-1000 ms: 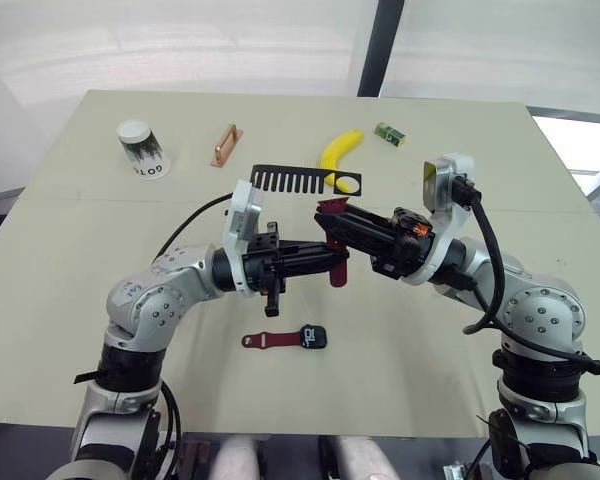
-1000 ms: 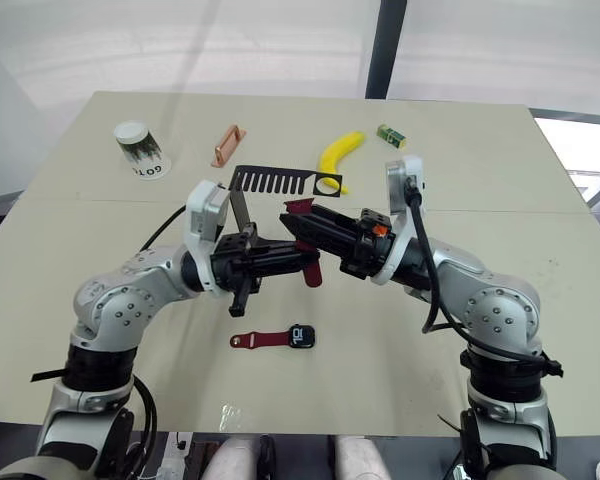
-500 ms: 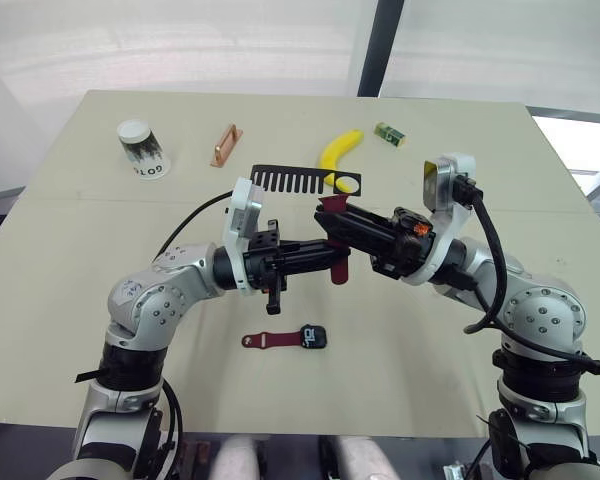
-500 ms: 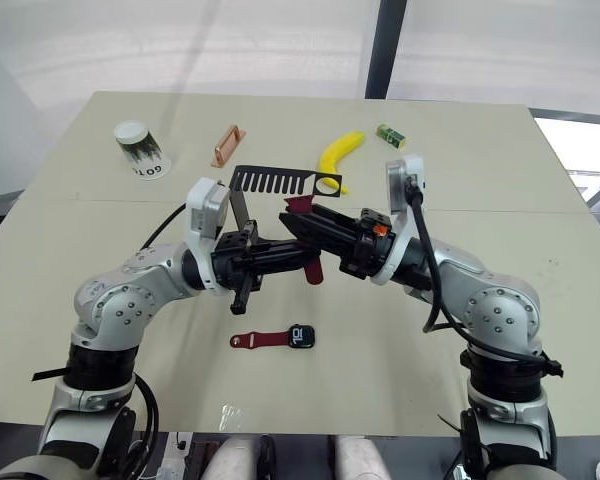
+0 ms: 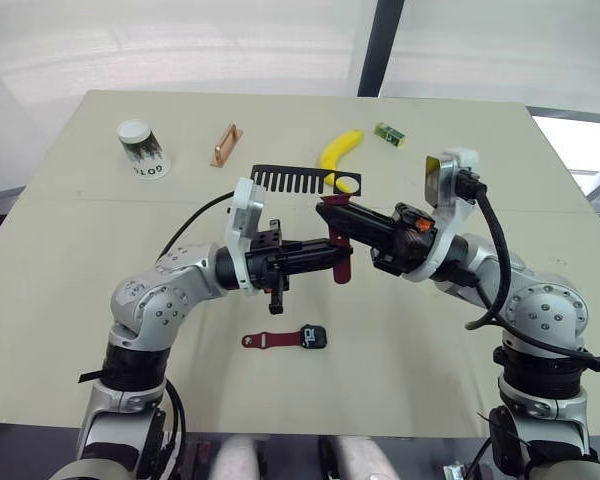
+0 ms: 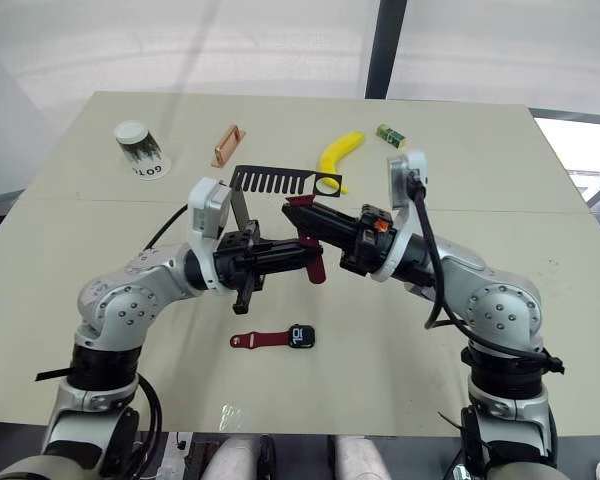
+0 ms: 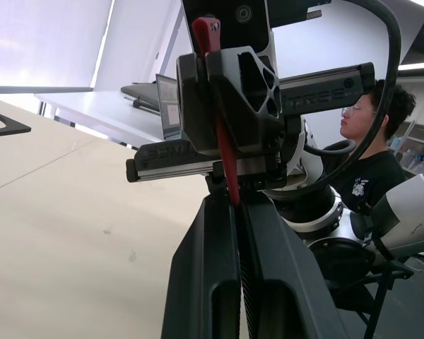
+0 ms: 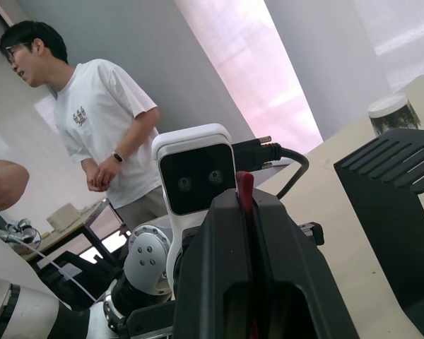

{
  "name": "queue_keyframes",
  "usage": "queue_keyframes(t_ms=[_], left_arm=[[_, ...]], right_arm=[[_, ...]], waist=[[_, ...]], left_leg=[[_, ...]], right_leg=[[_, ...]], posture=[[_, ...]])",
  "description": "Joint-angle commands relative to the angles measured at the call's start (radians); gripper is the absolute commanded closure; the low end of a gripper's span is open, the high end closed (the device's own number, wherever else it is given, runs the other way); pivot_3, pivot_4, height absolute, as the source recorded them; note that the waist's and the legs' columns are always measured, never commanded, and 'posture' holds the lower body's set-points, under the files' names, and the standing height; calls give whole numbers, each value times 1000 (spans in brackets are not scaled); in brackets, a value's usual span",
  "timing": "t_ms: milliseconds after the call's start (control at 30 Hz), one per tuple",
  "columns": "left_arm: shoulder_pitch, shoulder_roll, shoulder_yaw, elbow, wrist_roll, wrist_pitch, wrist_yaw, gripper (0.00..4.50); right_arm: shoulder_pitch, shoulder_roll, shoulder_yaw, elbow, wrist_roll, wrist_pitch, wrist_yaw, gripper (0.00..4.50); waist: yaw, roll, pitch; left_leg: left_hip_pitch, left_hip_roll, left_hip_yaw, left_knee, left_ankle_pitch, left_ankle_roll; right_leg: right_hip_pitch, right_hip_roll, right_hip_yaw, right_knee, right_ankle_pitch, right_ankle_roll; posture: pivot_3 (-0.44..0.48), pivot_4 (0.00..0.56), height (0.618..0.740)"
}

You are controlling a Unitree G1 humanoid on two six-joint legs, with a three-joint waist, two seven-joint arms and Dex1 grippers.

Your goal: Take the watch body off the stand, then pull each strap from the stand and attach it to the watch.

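Left eye view, left to right: the left gripper (image 5: 340, 263) has its fingers closed on the free strap (image 5: 339, 263), and the right gripper (image 5: 327, 207) pinches the same strap's upper end, both raised above the table (image 5: 80, 180). Behind them the stand (image 5: 290, 180) looks emptied. Nearer, the watch body (image 5: 313, 336) lies flat with the first strap (image 5: 268, 340) apparently already joined. Judging from this, only the second strap's attachment remains. The stand's upright and base are hidden behind the arms, and the joint at the watch is too small to confirm.
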Motion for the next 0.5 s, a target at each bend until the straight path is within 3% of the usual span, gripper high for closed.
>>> queue_keyframes(t_ms=[33, 467, 500], left_arm=[[-11, -4, 21, -11, -20, -9, 1, 4500], [-16, 6, 22, -2, -39, 33, 10, 4500], [-19, 8, 31, 0, -56, 50, 12, 4193]], right_arm=[[-8, -6, -11, -25, 16, -13, -3, 4456], [-12, -6, -13, -26, 14, -19, 0, 4456], [-10, -7, -14, -29, 12, -21, 1, 4487]], waist=[[0, 0, 0], [0, 0, 0], [0, 0, 0]], left_leg=[[0, 0, 0, 0, 0, 0], [0, 0, 0, 0, 0, 0], [0, 0, 0, 0, 0, 0]], right_leg=[[0, 0, 0, 0, 0, 0], [0, 0, 0, 0, 0, 0], [0, 0, 0, 0, 0, 0]], posture=[[0, 150, 740], [0, 150, 740], [0, 150, 740]])
